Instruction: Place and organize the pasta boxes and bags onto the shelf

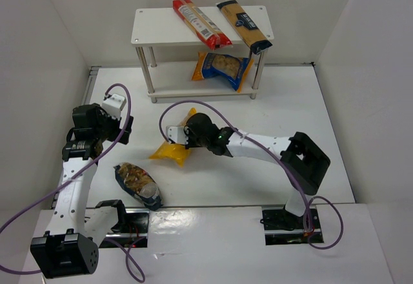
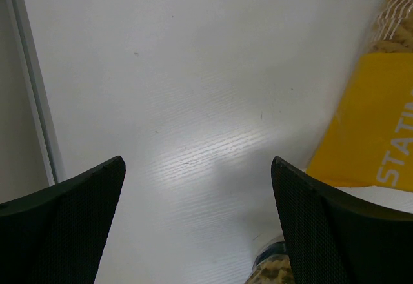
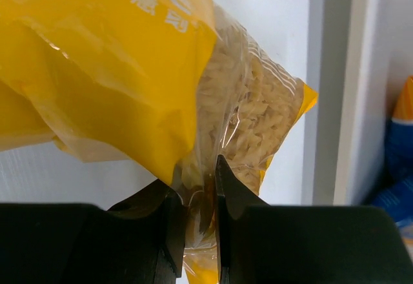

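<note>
Right now the right gripper (image 1: 187, 135) is clamped on the yellow bag (image 1: 173, 150). In the right wrist view its fingertips (image 3: 201, 187) pinch the clear window, with pale pasta showing just above them. The bag's lower corner touches the table (image 1: 290, 103), roughly midway between the arms. The left gripper (image 1: 122, 129) hovers over bare tabletop with its fingers (image 2: 71, 213) spread wide and nothing between them; an edge of the yellow bag shows at the right of that wrist view. The dark clear bag (image 1: 137, 184) lies flat near the left arm's base, just beside the yellow one. The shelf (image 1: 155, 29) stands at the far side against the back wall, with open tabletop between it and the held bag. On its top board lie the long red pack (image 1: 201, 22) and the long yellow-navy pack (image 1: 244, 26), side by side and angled. The latter overhangs the right front corner. The blue-yellow bag (image 1: 222, 69) fills the right half of the lower board, close to a front post. White walls close in on both sides of the table.
</note>
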{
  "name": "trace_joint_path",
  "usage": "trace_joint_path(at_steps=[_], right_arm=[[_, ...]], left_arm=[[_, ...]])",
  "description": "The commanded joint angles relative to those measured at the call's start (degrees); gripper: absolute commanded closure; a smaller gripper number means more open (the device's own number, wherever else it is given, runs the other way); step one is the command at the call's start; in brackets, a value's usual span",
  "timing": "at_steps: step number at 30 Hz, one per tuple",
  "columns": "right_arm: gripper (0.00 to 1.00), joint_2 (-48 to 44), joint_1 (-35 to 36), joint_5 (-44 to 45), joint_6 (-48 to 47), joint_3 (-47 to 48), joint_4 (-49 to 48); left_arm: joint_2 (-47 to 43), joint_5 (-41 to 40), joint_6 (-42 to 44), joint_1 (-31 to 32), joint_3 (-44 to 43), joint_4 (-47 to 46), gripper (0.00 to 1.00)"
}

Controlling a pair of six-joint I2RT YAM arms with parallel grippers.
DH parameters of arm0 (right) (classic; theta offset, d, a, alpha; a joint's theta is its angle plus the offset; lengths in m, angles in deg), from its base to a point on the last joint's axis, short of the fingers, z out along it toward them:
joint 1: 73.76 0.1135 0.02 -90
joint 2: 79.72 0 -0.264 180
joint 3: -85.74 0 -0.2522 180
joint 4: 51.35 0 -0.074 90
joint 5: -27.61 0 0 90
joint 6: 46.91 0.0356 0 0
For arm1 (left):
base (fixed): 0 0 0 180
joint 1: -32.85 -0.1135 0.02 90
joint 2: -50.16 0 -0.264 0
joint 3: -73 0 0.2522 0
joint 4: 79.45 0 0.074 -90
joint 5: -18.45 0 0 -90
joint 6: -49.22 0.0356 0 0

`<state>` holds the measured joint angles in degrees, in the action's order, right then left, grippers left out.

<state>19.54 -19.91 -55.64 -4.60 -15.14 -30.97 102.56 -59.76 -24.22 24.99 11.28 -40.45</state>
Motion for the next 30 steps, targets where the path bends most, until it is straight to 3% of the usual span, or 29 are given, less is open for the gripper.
trace_joint_path(at_steps=[1, 14, 23, 30], right_arm=[[1.0, -7.0, 0.7, 6.3, 4.2, 1.2, -7.5], [1.0, -4.6, 0.7, 6.4, 9.7, 1.2, -8.6], [1.0, -4.6, 0.7, 5.6, 12.8, 9.5, -4.0], [1.0, -4.1, 0.7, 12.2, 9.5, 9.0, -8.8]], left_arm=[[-0.6, 1.0, 0.3, -0.3, 0.3, -1.6, 0.01], [-1.7, 4.3, 0.8, -0.3, 0.3, -0.4, 0.01], [-1.7, 8.0, 1.9, -0.3, -0.2, 0.1, 0.01], [-2.2, 8.0, 1.9, -0.3, -0.2, 0.1, 0.01]])
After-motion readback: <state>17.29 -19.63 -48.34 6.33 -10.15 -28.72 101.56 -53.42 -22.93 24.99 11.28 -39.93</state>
